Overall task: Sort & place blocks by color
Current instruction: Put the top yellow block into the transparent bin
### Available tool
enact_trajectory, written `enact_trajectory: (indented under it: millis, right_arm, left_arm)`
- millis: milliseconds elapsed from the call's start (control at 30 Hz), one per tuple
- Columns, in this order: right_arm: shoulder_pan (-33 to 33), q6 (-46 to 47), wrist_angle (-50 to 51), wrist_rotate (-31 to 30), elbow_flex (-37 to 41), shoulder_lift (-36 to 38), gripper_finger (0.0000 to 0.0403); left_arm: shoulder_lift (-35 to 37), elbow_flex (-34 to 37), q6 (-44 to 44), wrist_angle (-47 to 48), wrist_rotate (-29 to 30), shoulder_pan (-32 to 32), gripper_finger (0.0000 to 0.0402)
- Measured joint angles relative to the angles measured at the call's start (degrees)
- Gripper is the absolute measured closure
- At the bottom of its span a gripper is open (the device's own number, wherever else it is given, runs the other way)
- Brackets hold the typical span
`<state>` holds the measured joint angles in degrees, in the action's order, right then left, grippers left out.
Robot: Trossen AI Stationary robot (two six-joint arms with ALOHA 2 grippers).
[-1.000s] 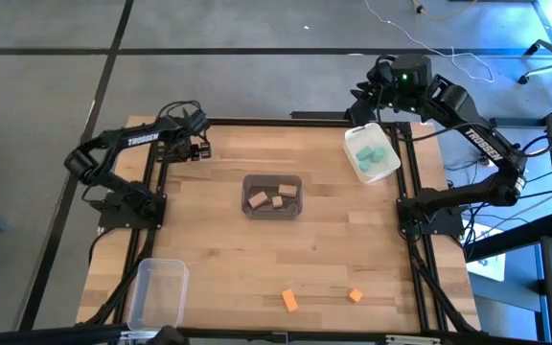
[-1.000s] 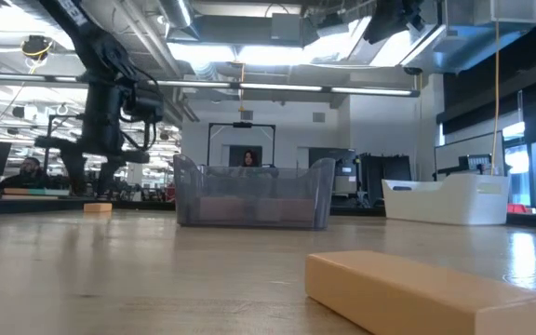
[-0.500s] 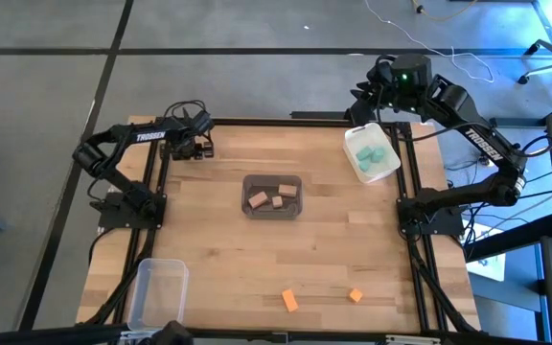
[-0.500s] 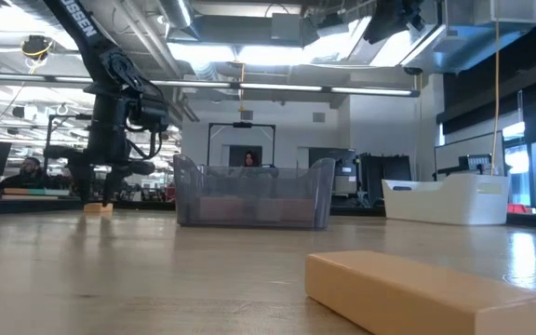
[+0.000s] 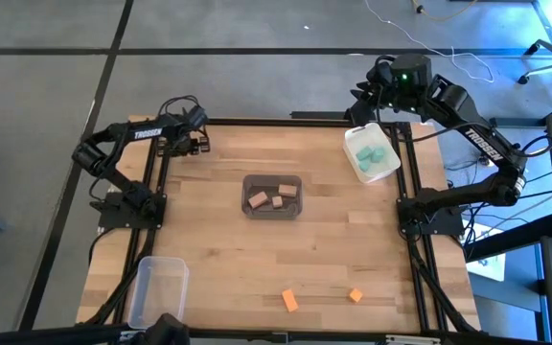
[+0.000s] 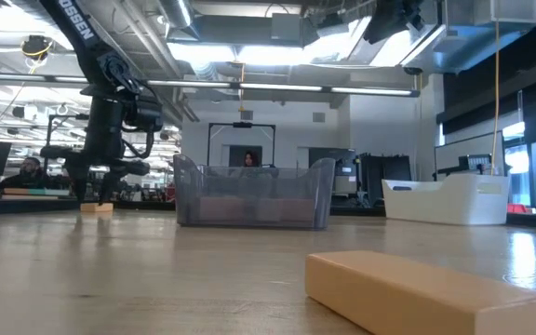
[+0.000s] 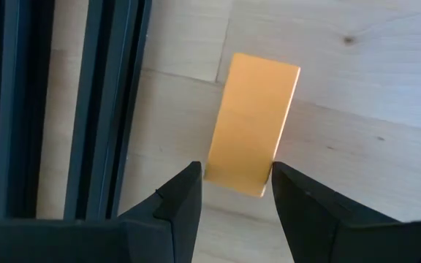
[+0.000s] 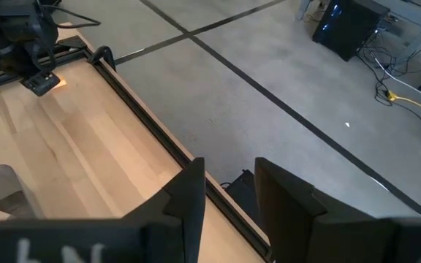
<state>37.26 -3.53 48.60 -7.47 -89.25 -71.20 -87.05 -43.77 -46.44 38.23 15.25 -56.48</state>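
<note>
On the table (image 5: 209, 249): three orange blocks (image 5: 289, 301), three tan, three teal.

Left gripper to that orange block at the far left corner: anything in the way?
Nothing visible. The left gripper is open right over the orange block, its fingers either side of the block's near end. The black frame rail runs beside the block, clear of it.

Table (image 5: 333, 249): pale wood planks, black frame rails.
Blocks: two orange (image 5: 290, 301) at the near edge; one orange (image 7: 253, 123) in the left wrist view; three tan (image 5: 274, 197) in a dark grey bin (image 5: 247, 182); teal (image 5: 370, 153) in a white bin (image 5: 353, 136).
Clear bin (image 5: 157, 292): colourless.
Arms (image 5: 113, 144): black, white lettering.
Floor (image 5: 65, 57): grey, dark seams.
</note>
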Motion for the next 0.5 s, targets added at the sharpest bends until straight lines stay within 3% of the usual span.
enact_trajectory:
  millis: [500]
  right_arm:
    - [0.01,0.0,0.0,0.01,0.0,0.0,0.0283]
  left_arm:
    - [-4.14,-0.27,-1.54,0.03,1.1,1.24,0.0244]
